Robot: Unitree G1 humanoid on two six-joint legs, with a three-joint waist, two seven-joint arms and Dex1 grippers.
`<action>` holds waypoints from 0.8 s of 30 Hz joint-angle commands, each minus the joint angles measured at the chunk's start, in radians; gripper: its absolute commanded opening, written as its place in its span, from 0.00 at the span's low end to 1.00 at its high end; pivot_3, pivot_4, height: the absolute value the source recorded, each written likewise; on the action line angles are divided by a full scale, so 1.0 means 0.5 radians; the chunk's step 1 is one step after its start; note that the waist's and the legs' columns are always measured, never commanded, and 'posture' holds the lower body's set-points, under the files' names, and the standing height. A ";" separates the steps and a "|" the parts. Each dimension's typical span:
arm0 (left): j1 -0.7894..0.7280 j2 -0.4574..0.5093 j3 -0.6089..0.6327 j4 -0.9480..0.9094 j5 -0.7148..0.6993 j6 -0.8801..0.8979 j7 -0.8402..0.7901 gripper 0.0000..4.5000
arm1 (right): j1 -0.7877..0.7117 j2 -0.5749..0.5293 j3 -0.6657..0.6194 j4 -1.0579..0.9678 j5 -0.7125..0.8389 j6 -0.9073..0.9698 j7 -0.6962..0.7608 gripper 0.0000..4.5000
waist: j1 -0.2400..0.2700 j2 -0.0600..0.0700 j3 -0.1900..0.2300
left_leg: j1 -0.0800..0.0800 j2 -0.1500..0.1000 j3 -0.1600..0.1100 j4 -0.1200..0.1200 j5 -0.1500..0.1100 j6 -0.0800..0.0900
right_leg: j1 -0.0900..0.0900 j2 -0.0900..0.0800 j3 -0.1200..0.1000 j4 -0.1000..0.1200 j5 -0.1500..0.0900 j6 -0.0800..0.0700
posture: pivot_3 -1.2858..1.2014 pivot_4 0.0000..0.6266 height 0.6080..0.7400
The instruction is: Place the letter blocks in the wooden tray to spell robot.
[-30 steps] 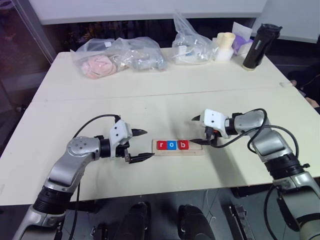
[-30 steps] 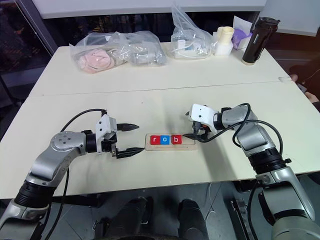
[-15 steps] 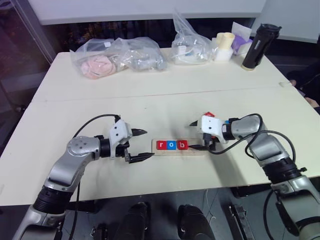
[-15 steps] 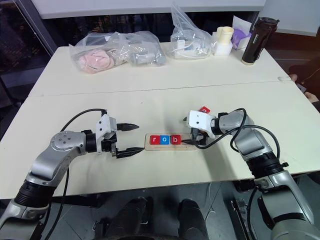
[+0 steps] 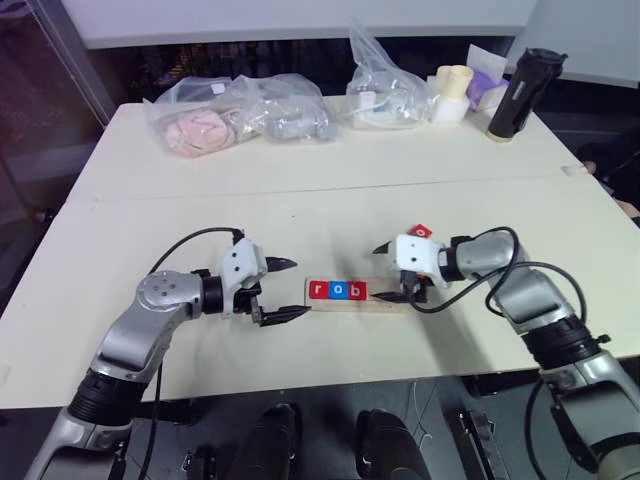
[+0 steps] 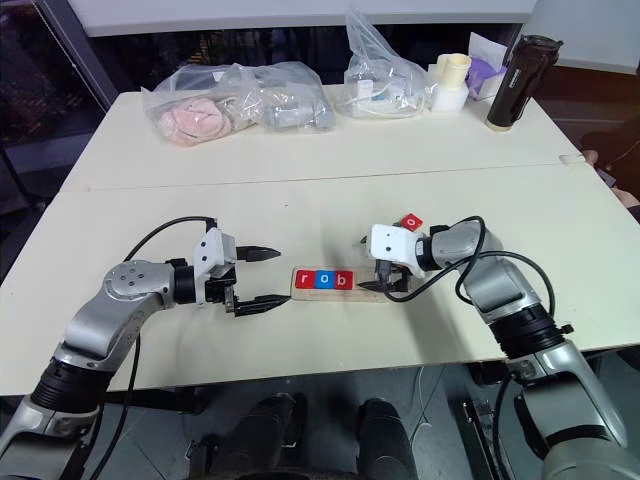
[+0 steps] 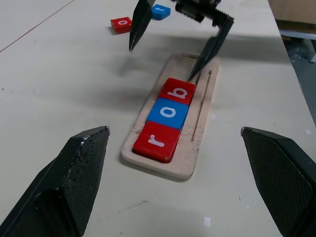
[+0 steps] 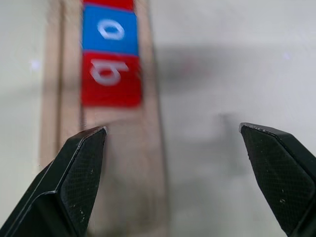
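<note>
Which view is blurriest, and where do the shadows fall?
Right wrist view: the b block and wooden tray are soft, a faint shadow on the table beside them. Left wrist view: sharper, with a shadow under the right end effector.

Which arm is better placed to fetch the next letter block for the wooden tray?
Probably the right. Its open right gripper hangs by the wooden tray's empty end, nearest the loose blue tile and red tile; the left gripper sits at the filled end.

I see a pale wood tray (image 7: pixel 195 148) with three tiles in it: red r (image 7: pixel 158 140), blue o (image 7: pixel 169 112), red b (image 7: pixel 178 91), all white lowercase letters. Loose red tile (image 7: pixel 121 23) and blue tile (image 7: pixel 160 11) beyond. Cream worktop (image 5: pixel 300 190). Black fingers (image 7: pixel 69 182), silver arms. Black bottle (image 5: pixel 511 92) at the back.
</note>
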 commanded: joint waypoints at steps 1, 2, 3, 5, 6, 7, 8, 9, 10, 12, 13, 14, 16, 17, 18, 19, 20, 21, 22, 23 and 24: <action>-0.013 0.001 0.020 -0.044 -0.012 -0.024 0.004 1.00 | -0.115 -0.008 -0.210 -0.041 0.036 0.161 -0.188 0.99 | -0.003 0.000 0.000 | 0.000 0.000 0.000 0.000 0.000 0.000 | 0.000 0.000 0.000 0.000 0.000 0.000 | 0.52 0.24 0.88; -0.013 0.001 0.020 -0.044 -0.013 -0.024 0.005 1.00 | -0.122 0.000 -0.228 -0.038 0.034 0.199 -0.221 0.99 | -0.005 0.000 0.000 | 0.000 0.000 0.000 0.000 0.000 0.000 | 0.000 0.000 0.000 0.000 0.000 0.000 | 0.52 0.24 0.88; -0.013 0.000 0.019 -0.043 -0.013 -0.025 0.006 1.00 | -0.125 0.012 -0.244 -0.032 0.026 0.233 -0.264 0.99 | -0.005 0.000 0.000 | 0.000 0.001 0.000 -0.001 0.000 0.000 | -0.001 0.000 0.000 0.000 0.000 0.000 | 0.52 0.24 0.88; -0.011 -0.012 0.008 -0.039 -0.009 -0.031 0.013 1.00 | -0.142 0.116 -0.345 0.002 -0.017 0.497 -0.554 0.99 | -0.004 0.000 0.000 | 0.000 0.001 0.000 -0.002 0.000 0.000 | -0.001 0.000 0.000 0.001 0.000 0.000 | 0.52 0.24 0.88; -0.012 -0.018 0.001 -0.038 -0.008 -0.034 0.014 1.00 | -0.144 0.177 -0.390 0.007 -0.037 0.633 -0.697 0.99 | -0.004 0.000 0.000 | 0.000 0.001 0.000 -0.002 0.000 -0.001 | -0.002 0.000 0.000 0.001 0.000 0.000 | 0.52 0.24 0.88; -0.014 -0.023 -0.004 -0.035 -0.007 -0.035 0.015 1.00 | -0.144 0.246 -0.432 0.007 -0.057 0.762 -0.839 0.99 | -0.002 0.000 -0.001 | 0.000 0.001 0.000 -0.002 0.001 -0.001 | -0.002 0.000 0.001 0.001 0.000 0.000 | 0.52 0.24 0.88; -0.018 -0.027 -0.007 -0.031 -0.005 -0.036 0.013 1.00 | -0.134 0.294 -0.452 -0.001 -0.067 0.836 -0.927 0.99 | -0.001 0.000 -0.001 | 0.000 0.001 0.000 -0.002 0.001 -0.001 | -0.002 0.000 0.001 0.001 0.000 0.000 | 0.52 0.24 0.88; -0.022 -0.029 -0.008 -0.027 -0.003 -0.037 0.010 1.00 | -0.122 0.327 -0.459 -0.010 -0.076 0.864 -0.984 0.99 | -0.001 0.000 -0.001 | -0.001 0.001 0.000 -0.002 0.001 -0.001 | -0.003 0.000 0.001 0.001 0.000 -0.001 | 0.52 0.24 0.88; -0.028 -0.031 -0.009 -0.021 -0.002 -0.038 0.007 1.00 | -0.115 0.357 -0.470 -0.006 -0.079 0.896 -1.043 0.99 | -0.002 0.000 -0.001 | -0.001 0.000 0.000 -0.002 0.001 -0.001 | -0.004 0.000 0.002 0.002 0.000 -0.001 | 0.52 0.24 0.88; -0.038 -0.033 -0.010 -0.013 -0.001 -0.040 -0.002 1.00 | -0.113 0.384 -0.479 0.016 -0.066 0.944 -1.107 0.99 | 0.000 0.000 -0.001 | -0.002 0.000 0.000 -0.002 0.001 -0.001 | -0.004 0.000 0.002 0.002 0.000 0.000 | 0.52 0.24 0.88; -0.045 -0.034 -0.011 -0.007 0.000 -0.040 -0.004 1.00 | -0.113 0.386 -0.479 0.041 -0.062 0.937 -1.126 0.99 | 0.000 0.000 -0.001 | -0.002 0.000 0.000 -0.002 0.001 -0.001 | -0.004 0.000 0.002 0.002 0.000 0.000 | 0.52 0.24 0.88; -0.051 -0.035 -0.012 -0.002 0.001 -0.040 -0.007 1.00 | -0.113 0.383 -0.476 0.065 -0.057 0.923 -1.137 0.99 | 0.000 0.000 -0.001 | -0.002 0.000 0.001 -0.002 0.001 -0.001 | -0.004 0.001 0.002 0.002 0.000 0.000 | 0.52 0.24 0.88; -0.060 -0.034 -0.014 0.007 0.004 -0.045 -0.013 1.00 | -0.122 0.377 -0.481 0.135 -0.027 0.888 -1.128 0.99 | -0.002 0.000 -0.001 | -0.002 -0.001 0.001 -0.001 0.001 -0.001 | -0.003 0.002 0.001 0.002 0.000 0.000 | 0.52 0.24 0.88; -0.064 -0.034 -0.016 0.011 0.005 -0.047 -0.015 1.00 | -0.131 0.374 -0.480 0.172 -0.011 0.878 -1.112 0.99 | -0.004 0.000 -0.001 | -0.002 -0.001 0.001 -0.001 0.001 -0.001 | -0.003 0.002 0.001 0.002 0.000 0.000 | 0.52 0.24 0.88; -0.067 -0.035 -0.017 0.014 0.006 -0.048 -0.016 1.00 | -0.139 0.370 -0.478 0.198 0.001 0.870 -1.101 0.99 | -0.005 0.000 -0.001 | -0.002 -0.001 0.001 -0.001 0.001 -0.001 | -0.003 0.003 0.001 0.002 0.000 0.000 | 0.52 0.24 0.88; -0.071 -0.037 -0.019 0.017 0.007 -0.049 -0.017 1.00 | -0.148 0.365 -0.471 0.230 0.015 0.856 -1.078 0.99 | -0.006 0.000 -0.001 | -0.001 -0.001 0.001 -0.002 0.001 -0.001 | -0.003 0.003 0.001 0.002 0.001 0.000 | 0.52 0.24 0.88; -0.074 -0.039 -0.020 0.020 0.009 -0.052 -0.019 1.00 | -0.157 0.358 -0.463 0.273 0.028 0.834 -1.050 0.99 | -0.008 0.000 -0.001 | -0.001 -0.001 0.001 -0.002 0.002 -0.001 | -0.003 0.003 0.001 0.002 0.001 0.000 | 0.52 0.24 0.88; -0.077 -0.041 -0.022 0.024 0.011 -0.056 -0.020 1.00 | -0.171 0.351 -0.453 0.330 0.039 0.808 -1.016 0.99 | -0.012 0.000 -0.001 | -0.001 0.000 0.001 -0.002 0.002 0.000 | -0.003 0.004 0.001 0.002 0.001 0.000 | 0.52 0.24 0.88; -0.079 -0.043 -0.022 0.027 0.012 -0.058 -0.021 1.00 | -0.186 0.345 -0.447 0.390 0.057 0.786 -0.972 0.99 | -0.015 0.000 -0.001 | -0.001 0.000 0.001 -0.002 0.002 0.000 | -0.003 0.004 0.001 0.002 0.001 0.000 | 0.52 0.24 0.88; -0.081 -0.044 -0.023 0.029 0.013 -0.060 -0.021 1.00 | -0.205 0.337 -0.440 0.462 0.070 0.743 -0.924 0.99 | -0.016 0.000 -0.001 | -0.001 0.000 0.002 -0.002 0.002 0.000 | -0.003 0.005 0.001 0.002 0.001 0.000 | 0.52 0.24 0.88; -0.082 -0.045 -0.022 0.029 0.014 -0.063 -0.019 1.00 | -0.226 0.331 -0.435 0.533 0.081 0.709 -0.884 0.99 | -0.018 0.000 -0.001 | -0.001 0.000 0.002 -0.002 0.002 0.000 | -0.003 0.005 0.001 0.002 0.001 0.000 | 0.52 0.24 0.88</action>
